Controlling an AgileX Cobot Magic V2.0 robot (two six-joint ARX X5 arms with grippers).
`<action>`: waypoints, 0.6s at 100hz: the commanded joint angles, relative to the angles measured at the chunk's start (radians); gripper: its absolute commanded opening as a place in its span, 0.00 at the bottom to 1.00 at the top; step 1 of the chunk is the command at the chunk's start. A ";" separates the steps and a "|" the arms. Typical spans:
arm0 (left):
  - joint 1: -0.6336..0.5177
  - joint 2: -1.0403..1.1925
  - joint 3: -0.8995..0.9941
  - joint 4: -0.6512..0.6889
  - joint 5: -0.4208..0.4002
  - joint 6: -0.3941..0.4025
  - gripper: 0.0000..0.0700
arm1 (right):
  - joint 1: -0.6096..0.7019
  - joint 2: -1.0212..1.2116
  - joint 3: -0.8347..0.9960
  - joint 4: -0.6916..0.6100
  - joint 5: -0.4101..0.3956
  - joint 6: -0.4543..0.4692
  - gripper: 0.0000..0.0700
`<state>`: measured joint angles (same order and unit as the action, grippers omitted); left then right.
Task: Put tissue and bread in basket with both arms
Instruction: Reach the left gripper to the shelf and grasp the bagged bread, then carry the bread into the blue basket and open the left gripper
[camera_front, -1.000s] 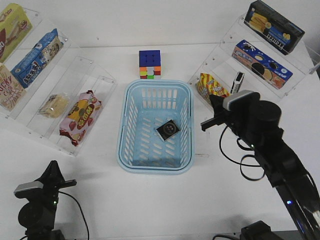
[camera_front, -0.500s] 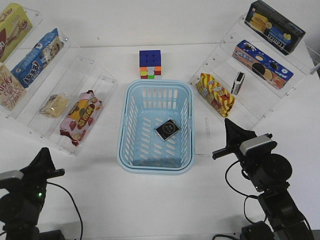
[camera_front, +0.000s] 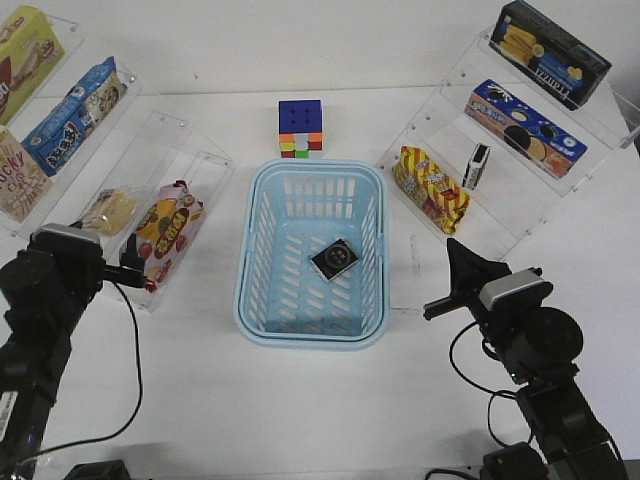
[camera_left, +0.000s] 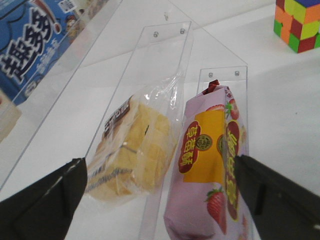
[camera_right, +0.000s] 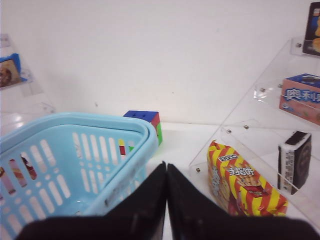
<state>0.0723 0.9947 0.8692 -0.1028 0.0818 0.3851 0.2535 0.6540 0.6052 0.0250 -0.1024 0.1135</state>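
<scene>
The light blue basket (camera_front: 245, 262) stands mid-table; its rim shows in the right wrist view (camera_right: 100, 122). The tissue (camera_front: 335, 259), a black packet, lies flat on the basket floor. The bread (camera_front: 108, 210) lies in a clear shelf slot at the left, next to a pink snack bag (camera_front: 160, 235). My left gripper (camera_front: 128, 272) is open and empty at the near end of that shelf. In the left wrist view the bread (camera_left: 132, 150) and the pink bag (camera_left: 210, 165) lie ahead between the wide jaws of the left gripper (camera_left: 160, 200). My right gripper (camera_front: 455, 262) is shut and empty, right of the basket (camera_right: 166, 170).
A Rubik's cube (camera_front: 301, 129) sits behind the basket. Clear stepped shelves flank it: the left holds a blue cookie box (camera_front: 75, 115), the right a yellow-red snack bag (camera_front: 430, 188) and boxes (camera_front: 524, 128). Cables trail from both arms at the front.
My left arm has come up from the front left corner to the shelf with the bread. My right arm pulled back from beside the basket, then stayed still. The tissue has not moved.
</scene>
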 joint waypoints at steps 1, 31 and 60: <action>-0.006 0.065 0.026 0.036 -0.058 0.132 0.81 | 0.003 0.002 0.010 0.003 -0.002 0.020 0.00; -0.016 0.241 0.077 0.115 -0.161 0.159 0.53 | 0.003 0.002 0.010 -0.004 -0.002 0.020 0.00; -0.065 0.209 0.116 0.124 -0.161 0.123 0.00 | 0.003 0.002 0.010 -0.004 -0.002 0.021 0.00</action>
<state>0.0299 1.2259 0.9459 0.0071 -0.0814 0.5335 0.2535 0.6540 0.6052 0.0109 -0.1040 0.1211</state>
